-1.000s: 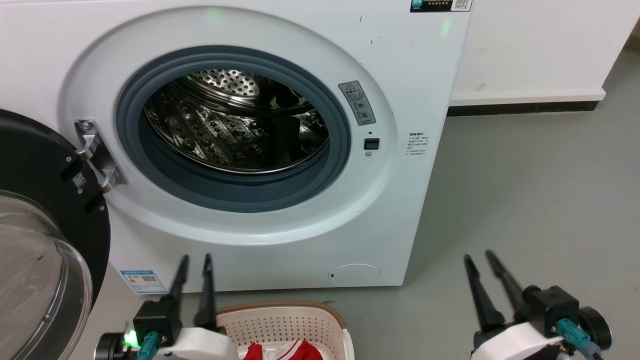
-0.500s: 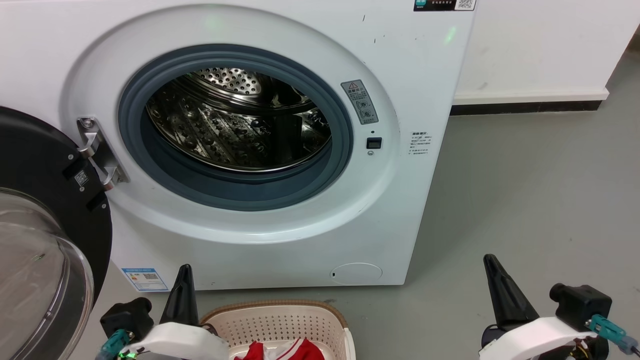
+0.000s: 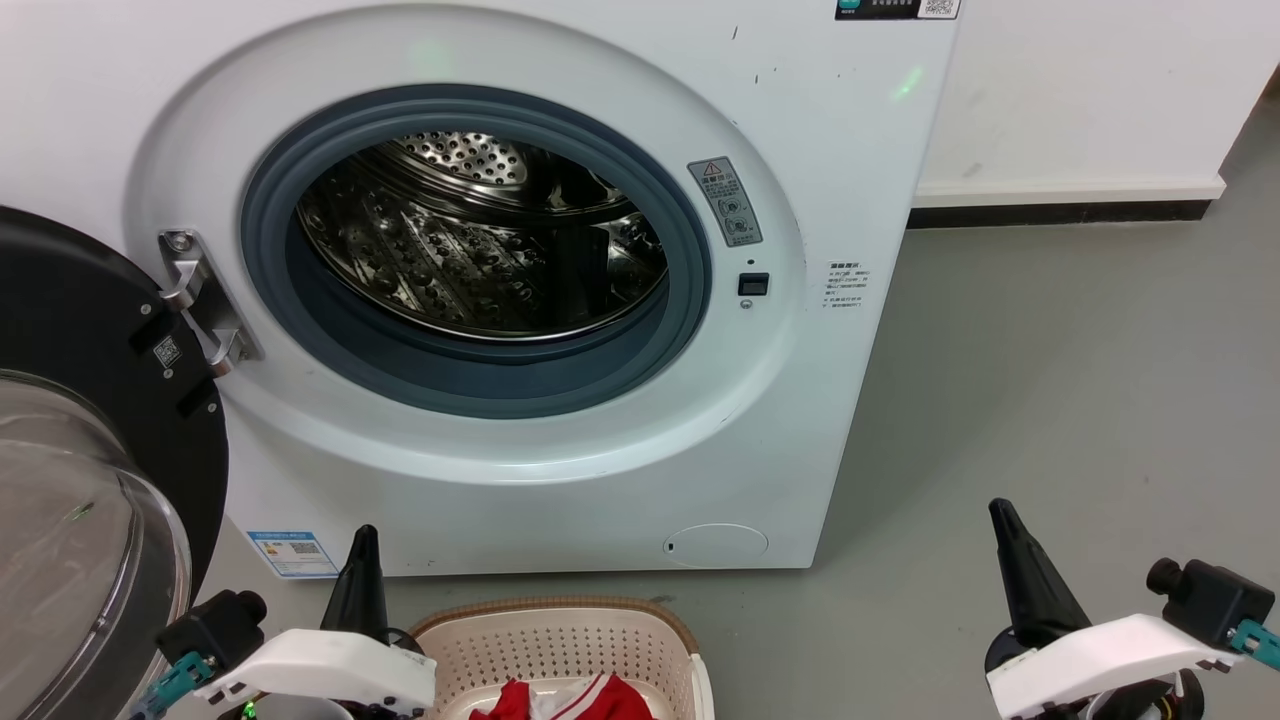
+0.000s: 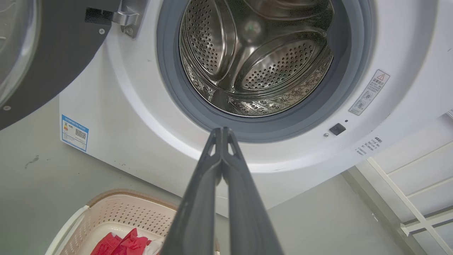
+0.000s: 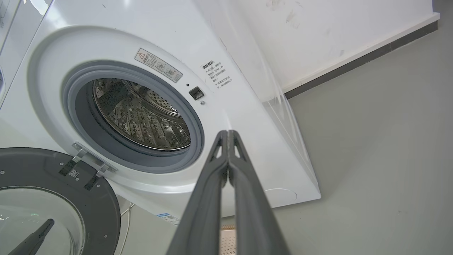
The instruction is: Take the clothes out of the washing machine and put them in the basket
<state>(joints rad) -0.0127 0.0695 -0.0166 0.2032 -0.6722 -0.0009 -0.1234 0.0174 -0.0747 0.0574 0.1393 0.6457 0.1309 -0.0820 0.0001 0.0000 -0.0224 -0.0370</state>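
Observation:
The white washing machine (image 3: 560, 470) stands with its black-framed glass door (image 3: 70, 480) swung open to the left; its steel drum (image 3: 480, 240) holds nothing that I can see. The red clothes (image 3: 560, 700) with white trim lie in the cream basket (image 3: 560, 640) on the floor in front of the machine, and show again as the clothes (image 4: 120, 244) in the basket (image 4: 106, 216) in the left wrist view. My left gripper (image 3: 363, 560) hangs shut and empty just left of the basket. My right gripper (image 3: 1005, 535) is shut and empty over the floor at the right. The fingertips meet in both wrist views: the left gripper (image 4: 222, 132), the right gripper (image 5: 227, 134).
Grey floor (image 3: 1060, 380) stretches to the right of the machine up to a white wall with a dark skirting (image 3: 1060, 212). The open door takes up the space at the left. The washing machine (image 5: 148, 46) and its door (image 5: 56, 202) show tilted in the right wrist view.
Both grippers went from slightly open to shut and rolled over. The head camera shifted a little.

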